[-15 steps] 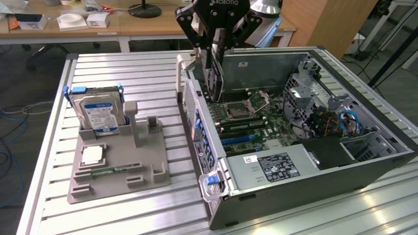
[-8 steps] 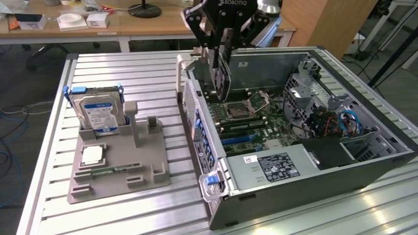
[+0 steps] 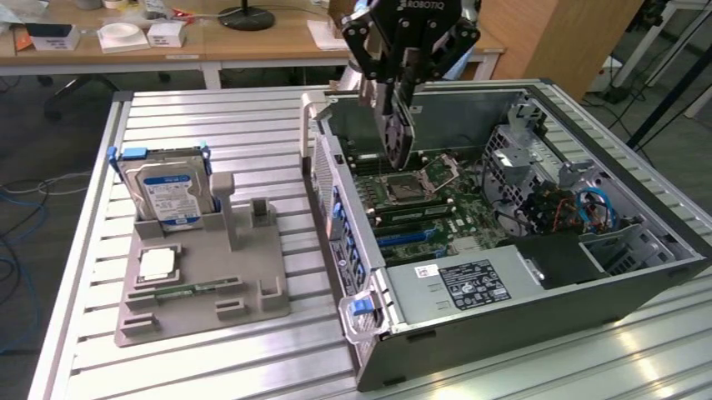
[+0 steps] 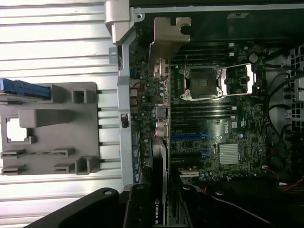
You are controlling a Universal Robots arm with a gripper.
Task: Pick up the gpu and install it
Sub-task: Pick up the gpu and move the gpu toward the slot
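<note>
The gpu (image 3: pixel 396 125) hangs upright and edge-on from my gripper (image 3: pixel 395 93), which is shut on its top edge. It is above the open computer case (image 3: pixel 623 283), over the motherboard (image 3: pixel 428 200) near the case's rear wall. In the wrist view the gpu (image 4: pixel 159 161) runs as a thin dark strip with its silver end bracket (image 4: pixel 167 38) at the far end. My gripper (image 4: pixel 159 211) clamps it beside a printed logo. Blue expansion slots (image 4: pixel 190 137) lie beside the card on the motherboard (image 4: pixel 223 118). The card is not seated in a slot.
A grey parts holder (image 3: pixel 200 283) stands on the slatted metal table (image 3: pixel 256 125), at the exterior view's left of the case. It carries a silver hard drive (image 3: pixel 167 187), a memory stick (image 3: pixel 195 289) and a pale square chip (image 3: pixel 158 265). Drive cage and cables (image 3: pixel 579 208) crowd the case's far side.
</note>
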